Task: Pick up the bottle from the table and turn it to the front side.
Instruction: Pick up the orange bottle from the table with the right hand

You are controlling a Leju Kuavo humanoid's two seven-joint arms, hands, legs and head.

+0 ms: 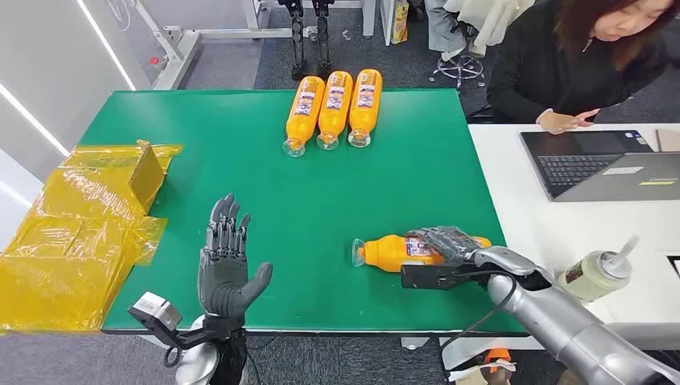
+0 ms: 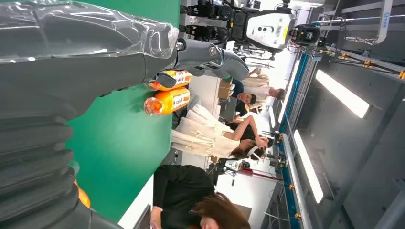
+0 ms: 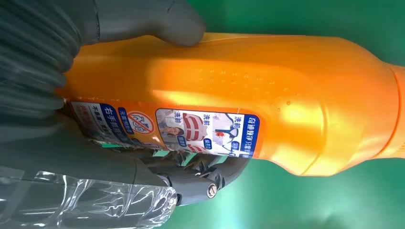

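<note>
Yellow plastic wrapping [image 1: 76, 241] is lying over the left end of the green table [image 1: 240, 152]. The left hand [image 1: 226, 265] is hovering above the table's near edge, fingers spread and holding nothing. Three orange bottles [image 1: 333, 108] are lying side by side near the far edge. The right hand [image 1: 449, 245] is gripping the orange bottle [image 1: 393, 250], which is lying on its side near the table's right edge, its label [image 3: 191, 131] partly under the fingers. A person in black [image 1: 561, 64] is sitting beside a laptop [image 1: 593, 160] on the white desk [image 1: 521, 208].
</note>
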